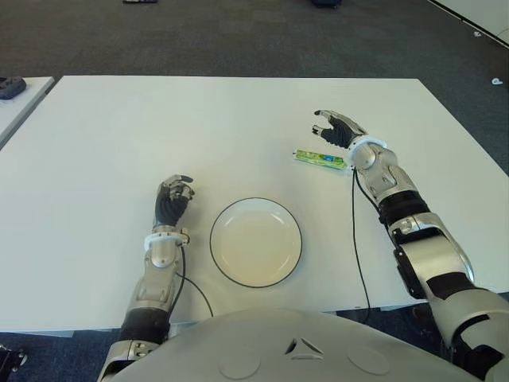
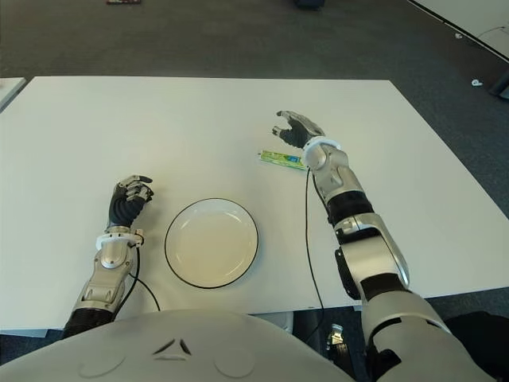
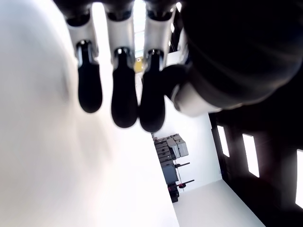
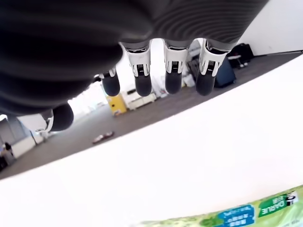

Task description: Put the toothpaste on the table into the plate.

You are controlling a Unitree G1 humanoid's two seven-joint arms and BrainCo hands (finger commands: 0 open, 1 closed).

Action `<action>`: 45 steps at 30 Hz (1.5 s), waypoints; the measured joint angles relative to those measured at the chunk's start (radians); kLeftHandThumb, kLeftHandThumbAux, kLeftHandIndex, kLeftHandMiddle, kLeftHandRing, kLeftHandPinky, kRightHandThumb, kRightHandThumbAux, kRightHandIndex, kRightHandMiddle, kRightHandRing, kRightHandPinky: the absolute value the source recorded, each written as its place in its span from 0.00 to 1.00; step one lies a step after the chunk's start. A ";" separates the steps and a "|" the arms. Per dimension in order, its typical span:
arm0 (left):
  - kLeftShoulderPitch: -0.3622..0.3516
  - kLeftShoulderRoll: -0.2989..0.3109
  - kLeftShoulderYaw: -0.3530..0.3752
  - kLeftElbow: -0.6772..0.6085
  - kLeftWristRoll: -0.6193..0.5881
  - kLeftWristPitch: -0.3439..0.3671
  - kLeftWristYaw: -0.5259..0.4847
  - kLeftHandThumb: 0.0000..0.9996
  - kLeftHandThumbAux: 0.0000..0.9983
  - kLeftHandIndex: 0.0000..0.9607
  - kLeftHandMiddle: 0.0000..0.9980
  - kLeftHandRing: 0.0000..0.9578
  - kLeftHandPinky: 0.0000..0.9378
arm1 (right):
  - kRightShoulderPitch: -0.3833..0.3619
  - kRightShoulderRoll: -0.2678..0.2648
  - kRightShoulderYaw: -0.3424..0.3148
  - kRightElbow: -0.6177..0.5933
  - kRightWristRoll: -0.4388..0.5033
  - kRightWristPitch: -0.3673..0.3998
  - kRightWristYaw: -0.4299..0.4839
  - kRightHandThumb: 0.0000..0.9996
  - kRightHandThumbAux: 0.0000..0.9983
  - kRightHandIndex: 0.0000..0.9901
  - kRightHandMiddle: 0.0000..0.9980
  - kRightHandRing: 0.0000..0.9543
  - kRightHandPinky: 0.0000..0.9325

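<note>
Toothpaste: the green tube (image 1: 320,159) lies flat on the white table (image 1: 119,135), up and to the right of the plate, well apart from it. Nothing is gripping it.

Right hand: here it is (image 1: 338,127), poised just past the tube's far side, wrist over the tube's right end. In its wrist view the fingers (image 4: 143,84) hang loosely spread with nothing between them, and the tube's green label (image 4: 236,215) shows below the palm, out of their reach.

Left hand: it shows (image 1: 172,199) just left of the plate. Fingers (image 3: 124,101) are bent downward side by side, holding nothing.

Plate: a round, pale dish with a thin dark rim (image 1: 255,242), sitting near the table's front edge between the two arms. It has nothing in it.

Surface: a broad white tabletop. A black cable (image 1: 359,255) runs along the right forearm toward the front edge.

Room: dark grey carpet (image 1: 238,36) beyond the table. The corner of a second white table (image 1: 20,99) pokes in at far left, with a dark object (image 1: 11,86) on it. The right wrist view catches something yellow (image 4: 117,103) on the floor in the distance.
</note>
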 measured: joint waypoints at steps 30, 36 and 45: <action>0.016 -0.020 0.019 -0.001 -0.008 -0.044 0.007 0.71 0.72 0.45 0.67 0.70 0.69 | -0.155 0.025 0.184 0.446 -0.072 -0.113 -0.062 0.55 0.19 0.00 0.00 0.00 0.00; 0.024 -0.024 0.028 -0.002 -0.008 -0.044 0.010 0.71 0.72 0.45 0.67 0.70 0.68 | -0.154 0.026 0.218 0.482 -0.096 -0.124 -0.073 0.54 0.19 0.00 0.00 0.00 0.00; 0.025 -0.027 0.031 -0.009 -0.002 -0.042 0.014 0.71 0.72 0.45 0.66 0.69 0.67 | -0.131 0.027 0.248 0.491 -0.105 -0.143 -0.075 0.53 0.21 0.00 0.00 0.00 0.00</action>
